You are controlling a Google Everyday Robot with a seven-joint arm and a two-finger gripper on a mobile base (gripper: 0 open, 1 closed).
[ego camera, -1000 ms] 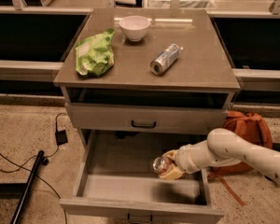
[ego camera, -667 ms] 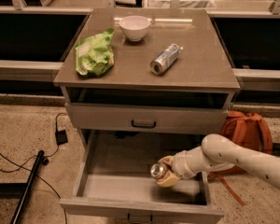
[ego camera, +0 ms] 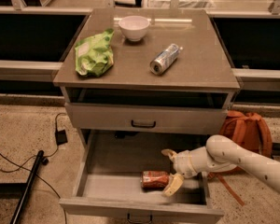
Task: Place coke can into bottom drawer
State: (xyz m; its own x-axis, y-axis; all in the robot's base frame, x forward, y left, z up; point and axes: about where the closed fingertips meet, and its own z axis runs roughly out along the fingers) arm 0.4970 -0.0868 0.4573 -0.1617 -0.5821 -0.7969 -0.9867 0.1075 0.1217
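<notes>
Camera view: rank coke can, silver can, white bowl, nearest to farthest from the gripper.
The gripper is open inside the bottom drawer, right side.
1. coke can, in the drawer beside it
2. silver can, on the cabinet top
3. white bowl, top's rear

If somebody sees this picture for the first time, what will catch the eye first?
The eye goes first to the open bottom drawer, where the red coke can lies on its side near the front. The robot's pincer hangs open beside the can's end, inside the drawer. On the cabinet top sit a green bag, a white bowl and a silver can.
</notes>
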